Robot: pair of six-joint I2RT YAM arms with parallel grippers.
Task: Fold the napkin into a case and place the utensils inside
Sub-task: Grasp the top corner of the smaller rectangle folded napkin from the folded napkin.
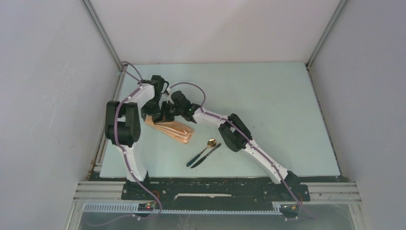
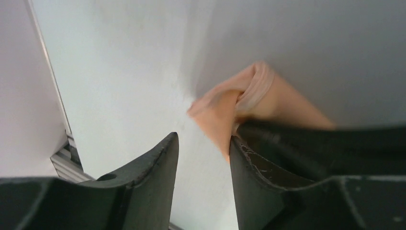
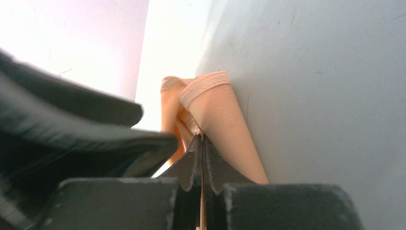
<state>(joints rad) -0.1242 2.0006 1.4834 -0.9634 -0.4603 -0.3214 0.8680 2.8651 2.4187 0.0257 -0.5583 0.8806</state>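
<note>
1. Peach-tan cloth: the napkin (image 1: 174, 130) lies as a narrow folded bundle on the left half of the table (image 1: 268, 105), under the tips of both arms. Only the overhead view shows its whole outline, slanting from upper left to lower right.
2. The right wrist view adds what the overhead cannot. The right gripper (image 3: 201, 143) has its two fingers pressed flat together, with a thin sliver of tan cloth pinched in the seam between them. Two rolled folds of the napkin rise just past the tips.
3. The left wrist view shows the left gripper (image 2: 203, 158) with its fingers (image 2: 153, 163) standing apart and bare table visible between them. A corner of the napkin hangs just beside the inner edge of one finger, and nothing is clamped.
4. In the right wrist view a dark blurred mass fills the left side, too soft to identify.
5. The utensils appear only in the overhead view. The spoon (image 1: 208, 144), with its gold bowl, and the dark knife (image 1: 208, 155) lie side by side on the table, near the napkin's lower right end but apart from it.
</note>
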